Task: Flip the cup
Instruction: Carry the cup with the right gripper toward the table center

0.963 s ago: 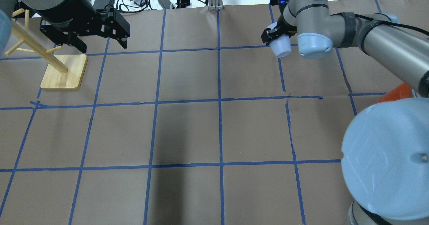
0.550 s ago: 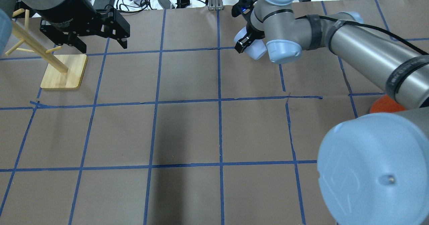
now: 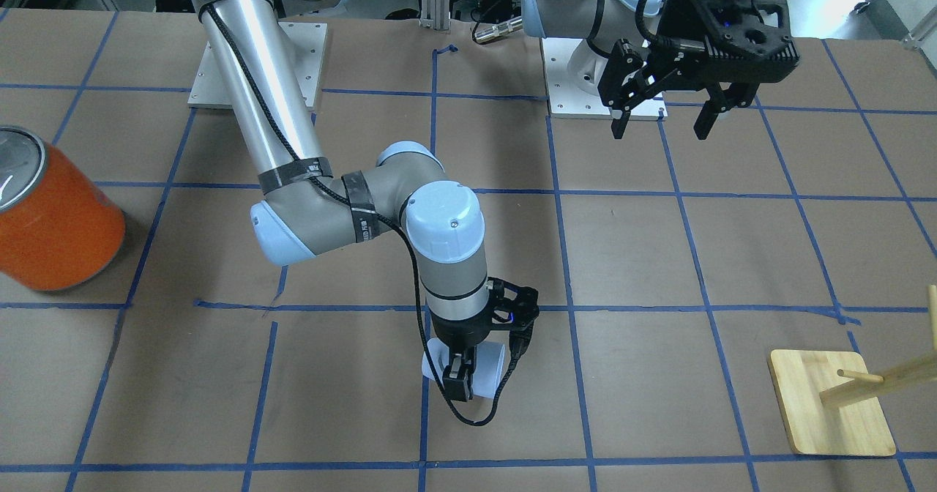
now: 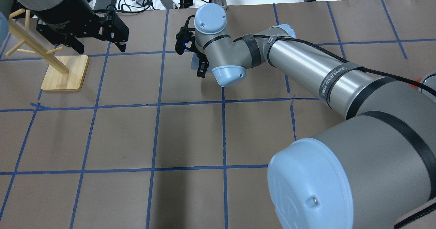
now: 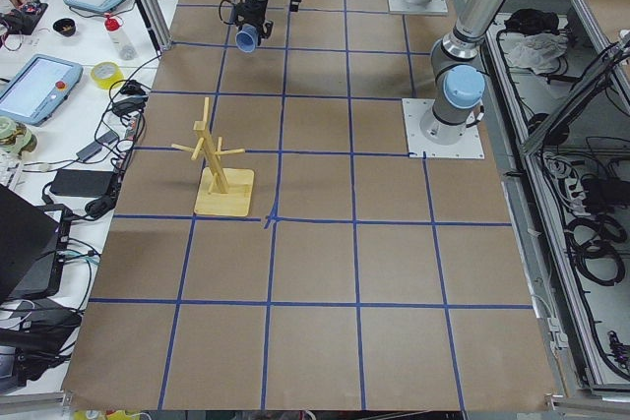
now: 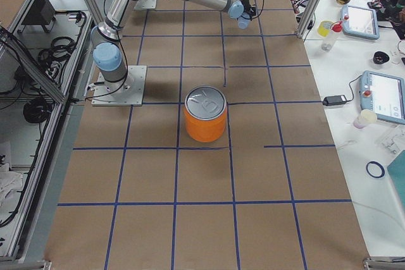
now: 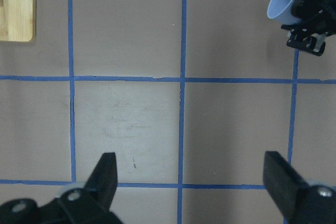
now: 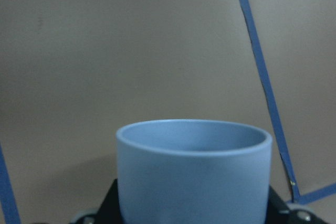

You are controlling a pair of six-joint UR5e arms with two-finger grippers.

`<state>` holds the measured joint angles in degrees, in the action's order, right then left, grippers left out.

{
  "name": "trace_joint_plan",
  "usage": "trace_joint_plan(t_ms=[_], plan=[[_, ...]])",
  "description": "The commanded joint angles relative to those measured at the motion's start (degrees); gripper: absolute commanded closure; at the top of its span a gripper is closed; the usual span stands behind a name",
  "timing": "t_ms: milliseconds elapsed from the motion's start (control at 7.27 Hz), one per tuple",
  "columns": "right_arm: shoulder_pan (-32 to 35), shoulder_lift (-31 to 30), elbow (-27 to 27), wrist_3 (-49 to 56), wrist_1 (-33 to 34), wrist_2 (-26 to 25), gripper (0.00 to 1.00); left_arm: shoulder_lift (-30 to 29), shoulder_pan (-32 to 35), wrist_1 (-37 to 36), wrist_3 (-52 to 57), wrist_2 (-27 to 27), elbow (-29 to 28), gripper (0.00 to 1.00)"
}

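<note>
The pale blue cup [image 3: 489,372] is gripped by my right gripper [image 3: 461,384], which is shut on it above the table near the middle grid line. The cup is held on its side, its mouth turned toward my left end of the table. It also shows in the overhead view [image 4: 194,62], the left wrist view [image 7: 285,1], the exterior left view [image 5: 246,38] and the right wrist view [image 8: 193,174]. My left gripper [image 3: 662,122] is open and empty, hanging above the table; in the overhead view [image 4: 101,47] it is well left of the cup.
A large orange can [image 3: 55,221] with a silver top stands on my right side [image 6: 205,121]. A wooden peg rack [image 4: 64,74] on a square base stands at my far left [image 3: 831,411]. Cables and gear lie beyond the far table edge.
My right arm has swung leftward along the far part of the table, carrying the cup from the right side to near the centre line. The left gripper has barely moved.
</note>
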<state>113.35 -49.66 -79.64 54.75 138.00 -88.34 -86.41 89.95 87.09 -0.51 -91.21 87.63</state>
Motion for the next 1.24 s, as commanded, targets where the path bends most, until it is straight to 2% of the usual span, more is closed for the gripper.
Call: trace_joint_plan(t_ms=[0, 275, 413, 550, 688, 826, 1101], plan=[[3.08, 0.62, 0.01, 2.29, 0.25, 0.28, 0.8, 0.01, -0.04, 0.01, 0.34, 0.07, 0.0, 0.0], [3.54, 0.62, -0.6, 5.95, 0.25, 0.89, 0.74, 0.01, -0.13, 0.01, 0.34, 0.24, 0.0, 0.0], [3.54, 0.62, -0.78, 8.42, 0.16, 2.2, 0.6, 0.01, -0.13, -0.07, 0.34, 0.59, 0.0, 0.0], [3.54, 0.71, -1.21, 8.44, 0.25, 2.47, 0.39, 0.01, -0.13, -0.07, 0.34, 0.69, 0.0, 0.0], [3.54, 0.53, -2.43, 8.35, 0.34, 3.08, 0.13, -0.07, -0.13, -0.16, 0.42, 0.86, 0.09, 0.0], [3.54, 0.45, -2.97, 8.35, 0.34, 3.7, 0.05, -0.07, -0.13, -0.08, 0.43, 0.86, 0.0, 0.0], [3.54, 0.01, -3.06, 7.83, 0.25, 3.79, 0.0, -0.07, -0.21, -0.07, 0.43, 0.95, 0.09, 0.0]])
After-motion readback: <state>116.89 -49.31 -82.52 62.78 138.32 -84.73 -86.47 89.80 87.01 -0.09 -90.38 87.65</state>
